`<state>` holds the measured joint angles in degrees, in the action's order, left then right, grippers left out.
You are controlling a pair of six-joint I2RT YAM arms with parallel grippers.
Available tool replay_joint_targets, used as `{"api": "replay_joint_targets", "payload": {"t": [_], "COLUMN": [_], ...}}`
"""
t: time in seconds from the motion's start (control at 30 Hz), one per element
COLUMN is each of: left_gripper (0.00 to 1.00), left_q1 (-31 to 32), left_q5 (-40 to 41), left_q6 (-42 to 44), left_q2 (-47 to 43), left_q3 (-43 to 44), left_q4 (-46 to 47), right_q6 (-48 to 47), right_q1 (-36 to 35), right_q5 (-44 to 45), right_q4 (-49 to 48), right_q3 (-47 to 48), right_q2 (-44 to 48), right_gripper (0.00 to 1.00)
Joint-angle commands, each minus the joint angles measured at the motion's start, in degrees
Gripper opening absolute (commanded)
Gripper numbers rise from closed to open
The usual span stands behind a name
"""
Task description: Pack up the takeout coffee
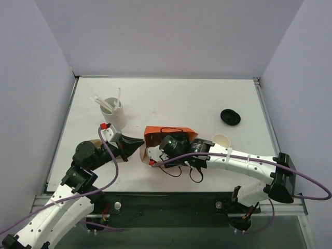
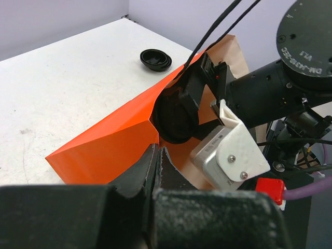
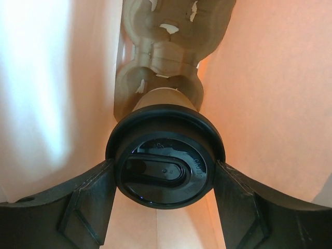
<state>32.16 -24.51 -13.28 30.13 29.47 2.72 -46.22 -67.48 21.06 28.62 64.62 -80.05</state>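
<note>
The orange bag point(image 1: 171, 129) stands tilted mid-table, mouth toward the arms. My right gripper point(image 3: 165, 174) reaches inside it, fingers point(image 3: 88, 202) pressed on both sides of the black lid of the takeout coffee point(image 3: 165, 161), a tan paper cup pointing deeper into the bag. From above, only the right wrist point(image 1: 179, 145) shows at the bag mouth; the cup is hidden. My left gripper point(image 1: 137, 141) is shut on the bag's left mouth edge. In the left wrist view its jaws point(image 2: 157, 153) pinch the rim of the orange bag point(image 2: 104, 145).
A pulp cup carrier point(image 3: 166, 46) sits at the bag's far end, just beyond the cup. A white cup of stirrers point(image 1: 112, 111) stands back left. A lidless tan cup point(image 1: 221, 140) is right of the bag, and a loose black lid point(image 1: 230, 116) lies beyond it.
</note>
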Motion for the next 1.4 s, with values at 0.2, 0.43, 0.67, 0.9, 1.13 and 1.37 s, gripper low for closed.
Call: {"api": "replay_joint_targets", "payload": {"t": [0.2,0.43,0.67,0.9,1.13,1.37], "left_gripper": [0.0,0.0,0.0,0.0,0.0,0.0], "left_q1": [-0.1,0.0,0.0,0.0,0.0,0.0], "left_q5": [-3.3,-5.0,-6.9,-7.6,-7.7,-6.8], "left_q6": [-0.3,-1.0,-1.8,-0.4,-0.9,-1.0], "left_q2": [-0.8,-1.8,-2.4,-2.8,-1.4,-0.9], "left_q3": [-0.1,-0.9,-1.3,-1.5,-0.4,0.8], "left_q4": [2.8,1.7,1.2,-1.0,-0.3,-0.9], "right_q6": [-1.2,-1.5,-1.7,-1.6,-1.7,-0.8], "right_q1": [2.7,3.1,3.3,4.8,5.3,5.3], "right_q5": [-1.5,-2.3,-2.2,-3.3,-4.4,-4.5], "right_q4": [-5.4,-8.0,-10.8,-13.1,-13.3,-12.4], "right_q3": [-2.3,-3.9,-5.9,-7.8,-8.5,-7.1], "right_q2": [2.2,2.0,1.3,1.3,1.2,1.2], "right_gripper": [0.37,0.36,0.36,0.36,0.36,0.36]}}
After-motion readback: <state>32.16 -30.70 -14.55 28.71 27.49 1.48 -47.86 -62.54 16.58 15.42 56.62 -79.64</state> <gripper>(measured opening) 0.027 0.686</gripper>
